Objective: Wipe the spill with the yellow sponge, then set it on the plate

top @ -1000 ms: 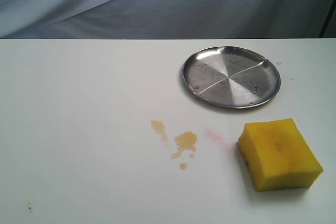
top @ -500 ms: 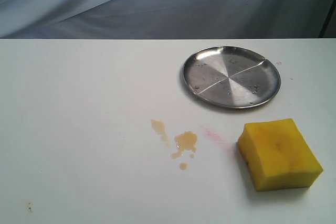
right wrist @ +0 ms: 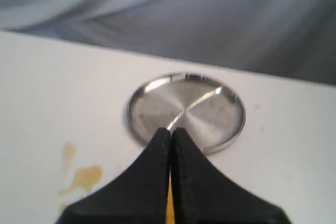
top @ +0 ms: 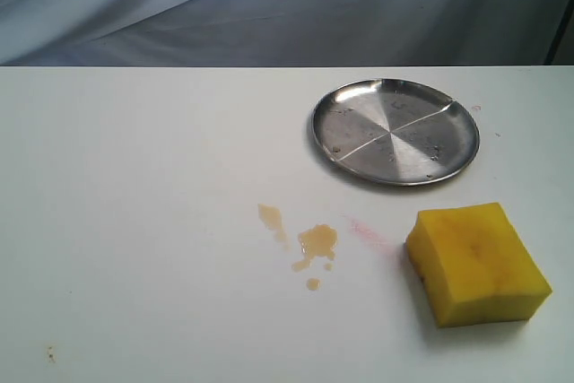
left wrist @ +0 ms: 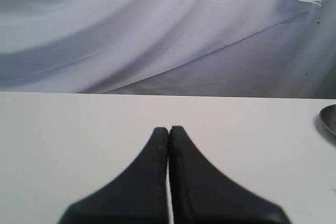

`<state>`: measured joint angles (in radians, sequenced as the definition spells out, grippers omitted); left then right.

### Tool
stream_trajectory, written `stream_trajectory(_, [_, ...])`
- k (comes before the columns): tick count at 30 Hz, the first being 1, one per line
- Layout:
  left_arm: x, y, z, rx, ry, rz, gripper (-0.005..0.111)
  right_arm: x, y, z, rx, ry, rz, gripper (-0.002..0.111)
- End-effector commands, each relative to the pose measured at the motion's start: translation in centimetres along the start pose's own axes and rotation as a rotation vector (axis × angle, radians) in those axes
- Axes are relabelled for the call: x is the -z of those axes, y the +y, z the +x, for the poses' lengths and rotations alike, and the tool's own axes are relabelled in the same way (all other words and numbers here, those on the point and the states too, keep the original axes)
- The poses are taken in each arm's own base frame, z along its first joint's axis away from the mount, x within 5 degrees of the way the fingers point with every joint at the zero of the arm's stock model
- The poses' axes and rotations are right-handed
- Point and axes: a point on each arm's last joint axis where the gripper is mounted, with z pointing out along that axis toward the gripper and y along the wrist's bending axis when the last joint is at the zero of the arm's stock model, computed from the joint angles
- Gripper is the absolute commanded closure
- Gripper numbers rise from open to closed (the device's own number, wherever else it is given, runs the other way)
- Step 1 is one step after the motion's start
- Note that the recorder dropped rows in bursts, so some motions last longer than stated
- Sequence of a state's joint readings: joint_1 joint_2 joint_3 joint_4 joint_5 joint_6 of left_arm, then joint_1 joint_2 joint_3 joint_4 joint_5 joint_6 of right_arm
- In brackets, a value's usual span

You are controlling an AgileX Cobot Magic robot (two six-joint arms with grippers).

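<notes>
Two pincers, and I read both as clenched with nothing in them. The left gripper (left wrist: 169,128) has its dark fingers pressed flat together above bare white table (left wrist: 63,129). The right gripper (right wrist: 170,130) is just as tight, and only a thin sliver of yellow shows through the seam lower down. Neither one touches anything, and neither appears in the exterior view.

Nearest me in that view, at the front left, is a tiny dark speck (top: 50,354) on the tabletop. At the front right lies the yellow sponge (top: 477,264) — a thick block resting flat on the table, with faint darker marks on its top face. To its left and a little farther back is the spill (top: 316,241), a few amber blotches and droplets that lie apart from the sponge. A faint pink smear (top: 363,229) sits between the two.

Beyond these is the plate (top: 359,145), shiny steel with a raised rim and small droplets on its surface. It is well behind the sponge and not touching it. The right wrist camera sees the plate just past the fingertips — the spill lies off to one side. Pale draped cloth (top: 269,6) closes the back.
</notes>
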<state>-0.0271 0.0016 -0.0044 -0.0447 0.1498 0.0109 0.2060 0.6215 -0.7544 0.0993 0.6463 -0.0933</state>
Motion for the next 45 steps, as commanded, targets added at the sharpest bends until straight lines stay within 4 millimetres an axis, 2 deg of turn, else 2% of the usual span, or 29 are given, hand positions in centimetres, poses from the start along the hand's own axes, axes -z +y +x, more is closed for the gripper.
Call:
stream_trajectory(1, [0.0, 0.0, 0.1, 0.002, -0.001, 0.001, 0.105, -4.0, -0.1, 0.7, -0.083, 0.282, -0.007, 0.108])
stream_trajectory(3, [0.0, 0.0, 0.1, 0.000, -0.001, 0.001, 0.105, -6.3, -0.2, 1.3, -0.104, 0.384, -0.003, 0.108])
stream_trajectory(4, [0.0, 0.0, 0.1, 0.000, -0.001, 0.001, 0.105, -7.2, -0.2, 1.6, -0.106, 0.423, -0.002, 0.103])
stream_trajectory(7, [0.0, 0.0, 0.1, 0.000, -0.001, 0.001, 0.105, -9.0, -0.3, 2.5, -0.110, 0.505, 0.001, 0.075])
stream_trajectory(8, [0.0, 0.0, 0.1, 0.000, -0.001, 0.001, 0.105, -9.6, -0.4, 2.9, -0.108, 0.538, 0.003, 0.062])
stream_trajectory(10, [0.0, 0.0, 0.1, 0.000, -0.001, 0.001, 0.105, -10.8, -0.4, 3.7, -0.113, 0.598, 0.004, 0.044])
stream_trajectory(11, [0.0, 0.0, 0.1, 0.002, -0.001, 0.001, 0.105, -11.4, -0.5, 4.0, -0.115, 0.625, 0.005, 0.041])
stream_trajectory(17, [0.0, 0.0, 0.1, 0.002, -0.001, 0.001, 0.105, -14.9, -1.4, 5.7, -0.130, 0.711, 0.037, 0.040])
stream_trajectory(25, [0.0, 0.0, 0.1, 0.000, -0.001, 0.001, 0.105, -17.2, -2.3, 6.9, -0.171, 0.734, 0.063, 0.040])
stream_trajectory(29, [0.0, 0.0, 0.1, 0.000, -0.001, 0.001, 0.105, -19.5, -2.5, 8.7, -0.163, 0.792, 0.063, 0.040])
stream_trajectory(37, [0.0, 0.0, 0.1, 0.002, -0.001, 0.001, 0.105, -21.5, -2.8, 10.4, -0.163, 0.825, 0.068, 0.040])
stream_trajectory(45, [0.0, 0.0, 0.1, 0.000, -0.001, 0.001, 0.105, -22.6, -2.9, 11.9, -0.167, 0.881, 0.069, 0.040])
